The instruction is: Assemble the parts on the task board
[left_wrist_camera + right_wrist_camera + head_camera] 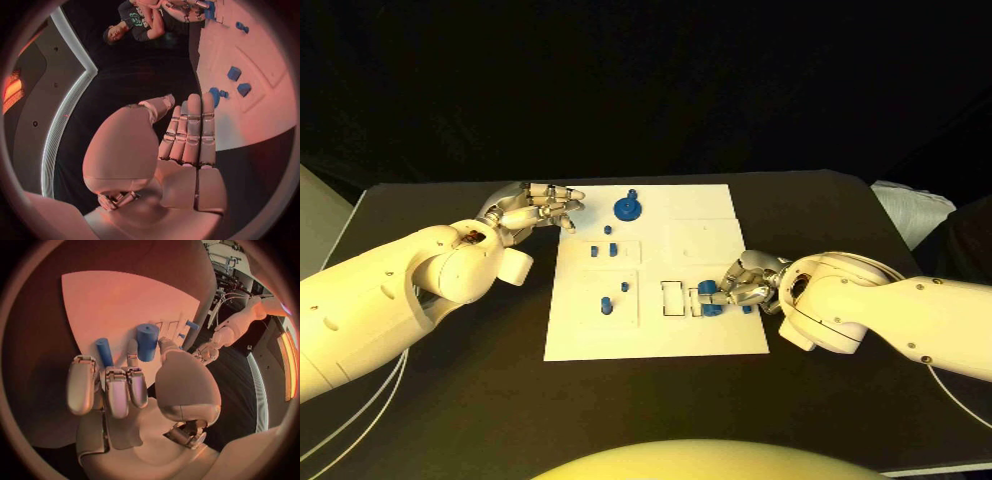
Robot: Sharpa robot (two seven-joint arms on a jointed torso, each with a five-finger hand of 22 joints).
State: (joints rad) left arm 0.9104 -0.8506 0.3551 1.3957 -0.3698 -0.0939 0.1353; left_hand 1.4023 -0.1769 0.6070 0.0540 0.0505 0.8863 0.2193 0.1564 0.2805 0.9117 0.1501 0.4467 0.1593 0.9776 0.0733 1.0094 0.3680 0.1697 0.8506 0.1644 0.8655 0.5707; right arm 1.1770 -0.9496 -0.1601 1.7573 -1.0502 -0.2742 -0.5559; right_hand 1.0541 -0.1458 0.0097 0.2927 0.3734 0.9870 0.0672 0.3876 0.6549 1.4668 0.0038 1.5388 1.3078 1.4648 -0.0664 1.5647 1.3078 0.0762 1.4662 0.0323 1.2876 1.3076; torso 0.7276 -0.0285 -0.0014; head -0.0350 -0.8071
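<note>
A: Starting at the upper left of the head view, what is the left hand (540, 209) doing?

B: It hovers at the task board's (711, 340) far left corner, fingers straight, side by side, holding nothing. The round blue part (630, 208) lies just beside it, untouched.

A: And at the centre right?

B: The right hand (750, 283) is closing around an upright blue cylinder (147, 341) near the board's right edge, by the slots (674, 298).

A: How should it seat it?

B: I'd keep it vertical, line it over its hole, lower gently, and release only once it stands firm.
</note>
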